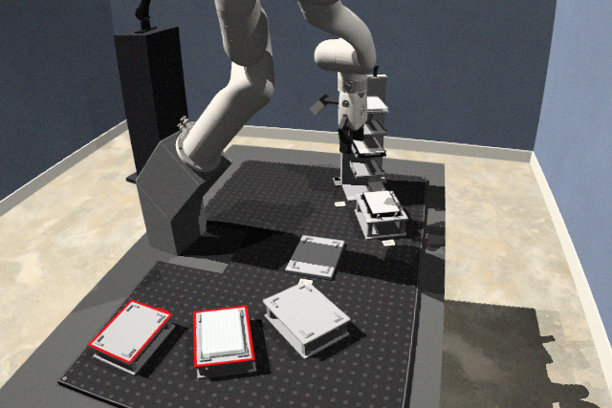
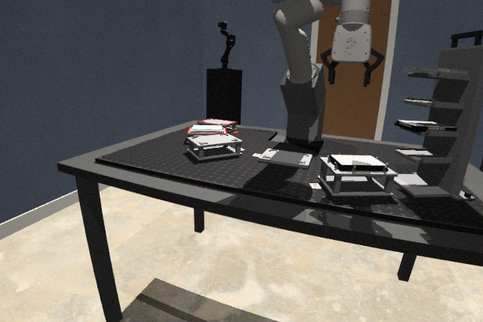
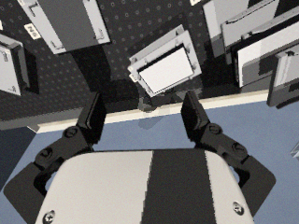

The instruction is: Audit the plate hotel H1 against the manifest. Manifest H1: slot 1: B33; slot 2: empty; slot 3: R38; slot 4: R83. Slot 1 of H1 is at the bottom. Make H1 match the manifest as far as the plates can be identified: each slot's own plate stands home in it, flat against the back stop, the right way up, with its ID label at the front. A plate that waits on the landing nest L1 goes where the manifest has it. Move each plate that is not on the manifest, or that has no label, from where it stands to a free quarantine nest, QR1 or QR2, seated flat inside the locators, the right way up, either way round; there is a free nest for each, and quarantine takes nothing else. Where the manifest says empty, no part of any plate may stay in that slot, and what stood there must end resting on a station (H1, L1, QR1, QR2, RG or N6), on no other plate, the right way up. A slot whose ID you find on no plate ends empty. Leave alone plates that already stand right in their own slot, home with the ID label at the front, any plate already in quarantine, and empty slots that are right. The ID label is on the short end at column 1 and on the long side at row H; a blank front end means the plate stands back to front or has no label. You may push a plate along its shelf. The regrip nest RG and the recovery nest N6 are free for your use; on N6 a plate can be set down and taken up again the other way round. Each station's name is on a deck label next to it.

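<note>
The plate hotel H1 (image 2: 442,124) stands at the table's far right end and also shows in the top view (image 1: 368,132). A dark-rimmed plate (image 2: 424,125) lies on its third shelf from the top and sticks out at the front. I cannot tell what is on the other shelves. My gripper (image 2: 349,73) is open and empty. It hangs high in the air, left of the hotel's upper shelves, fingers down. In the wrist view the open fingers frame a white-topped plate (image 3: 165,70) on a raised nest far below (image 2: 357,161).
A flat nest (image 1: 316,255) lies mid-table and an empty raised nest (image 1: 306,316) stands nearer the front. Two red-bordered nests are at the front left: one empty (image 1: 130,329), one holding a white plate (image 1: 222,334). The arm's base (image 1: 172,196) stands at the left.
</note>
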Robot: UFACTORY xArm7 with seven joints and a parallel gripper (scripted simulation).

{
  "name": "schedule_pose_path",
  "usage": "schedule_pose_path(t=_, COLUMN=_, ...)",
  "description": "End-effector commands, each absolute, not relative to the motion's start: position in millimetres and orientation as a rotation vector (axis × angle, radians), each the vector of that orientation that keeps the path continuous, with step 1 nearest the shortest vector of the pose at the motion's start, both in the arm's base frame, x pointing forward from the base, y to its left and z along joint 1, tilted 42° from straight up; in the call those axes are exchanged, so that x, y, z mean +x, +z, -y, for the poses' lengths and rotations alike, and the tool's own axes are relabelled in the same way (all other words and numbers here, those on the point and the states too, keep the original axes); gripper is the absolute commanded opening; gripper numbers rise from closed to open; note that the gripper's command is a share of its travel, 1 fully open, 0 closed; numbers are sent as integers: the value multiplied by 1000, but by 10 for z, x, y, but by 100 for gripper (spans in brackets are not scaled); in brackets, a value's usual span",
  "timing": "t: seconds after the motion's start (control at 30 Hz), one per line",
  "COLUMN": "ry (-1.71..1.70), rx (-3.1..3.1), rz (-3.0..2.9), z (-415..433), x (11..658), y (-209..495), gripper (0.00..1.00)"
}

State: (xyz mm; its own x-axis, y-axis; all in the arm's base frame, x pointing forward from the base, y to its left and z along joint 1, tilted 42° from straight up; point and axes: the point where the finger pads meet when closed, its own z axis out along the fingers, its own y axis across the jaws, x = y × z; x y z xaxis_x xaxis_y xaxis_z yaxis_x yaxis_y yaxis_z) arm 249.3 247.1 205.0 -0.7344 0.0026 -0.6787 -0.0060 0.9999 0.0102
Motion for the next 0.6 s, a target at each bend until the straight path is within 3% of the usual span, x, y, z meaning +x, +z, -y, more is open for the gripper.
schedule_pose_path(t=0.0, ry=-60, rx=-210, rz=-2391, z=-2487, x=2475, y=2050, gripper=100)
schedule_pose_path(t=0.57, ry=-247, rx=-689, rz=-2314, z=-2487, x=2475, y=2050, gripper=100)
